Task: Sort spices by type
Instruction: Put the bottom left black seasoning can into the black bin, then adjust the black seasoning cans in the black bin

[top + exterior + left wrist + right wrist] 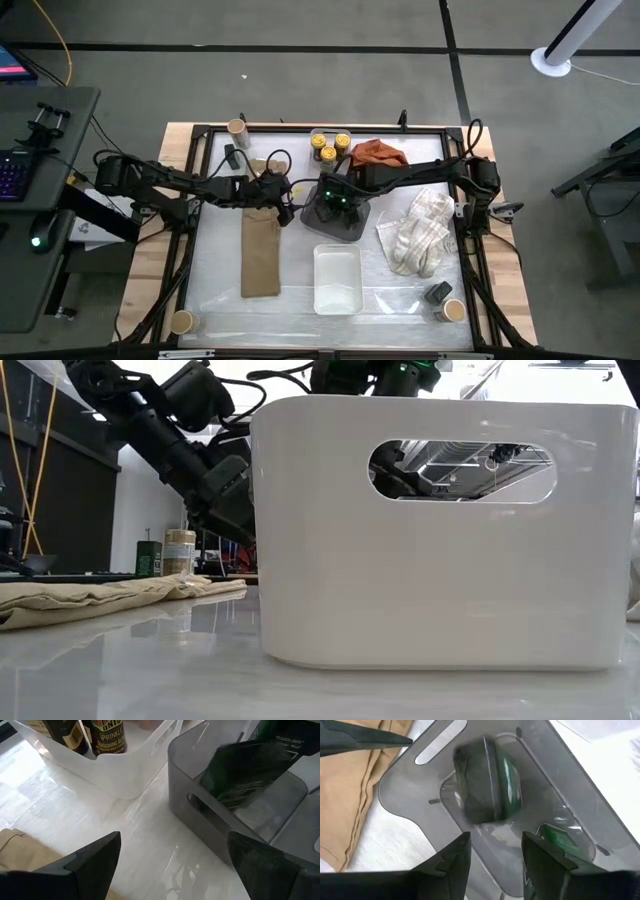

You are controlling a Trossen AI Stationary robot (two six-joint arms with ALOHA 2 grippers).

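1. The table [220,300] carries everything – a pale top in a dark frame with wood at its edges.
2. The left arm reaches in from the left side; its left gripper [290,208] hovers just beside the grey tray, fingers [90,865] spread wide and holding nothing.
3. The right arm comes across from the right side; its right gripper [492,855] hangs over the grey tray with the jaws partly apart and nothing between them.
4. A tan cloth [260,255] lies flat left of centre, a whitish cloth [420,235] lies crumpled on the right, and an orange cloth [378,153] sits at the far edge.
5. The white tray [337,280] stands near the front; the grey tray [200,790] sits behind it, and a clear tray [125,770] stands close beside the grey one.
6. Two dark tins [487,782] lie in the grey tray – one tilted, one by the wall; a third [438,292] rests near the front right corner.
7. Three yellow-lidded jars [328,147] stand together at the far edge.
8. Tan-topped tubs sit apart: far left [237,128], front left [182,322], front right [454,311].
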